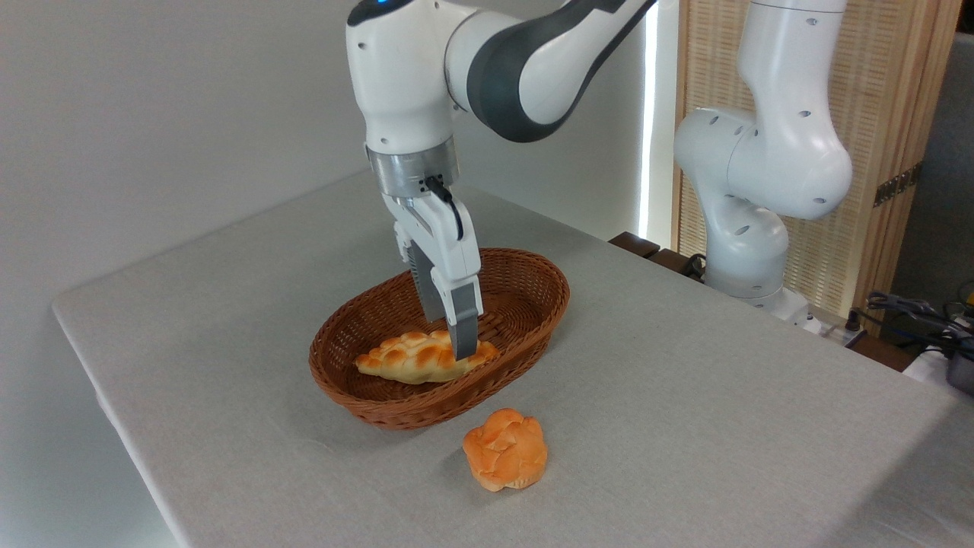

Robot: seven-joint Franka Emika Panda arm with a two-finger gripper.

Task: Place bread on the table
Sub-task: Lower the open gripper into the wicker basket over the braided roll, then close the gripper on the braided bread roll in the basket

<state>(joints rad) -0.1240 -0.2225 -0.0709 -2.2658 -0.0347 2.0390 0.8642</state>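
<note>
The bread (411, 359), a long braided loaf with golden-brown bumps, lies inside the oval brown wicker basket (533, 335) in the middle of the table (723, 411). My gripper (450, 335) has come down into the basket over the loaf's right part. It is open: one finger (464, 335) stands in front of the loaf and the other behind it. I cannot tell whether the fingers touch the loaf.
A small round orange knotted bun (506, 449) sits on the grey cloth just in front of the basket. The arm's white base (753, 228) stands at the right beyond the table edge, with cables (913, 312) further right.
</note>
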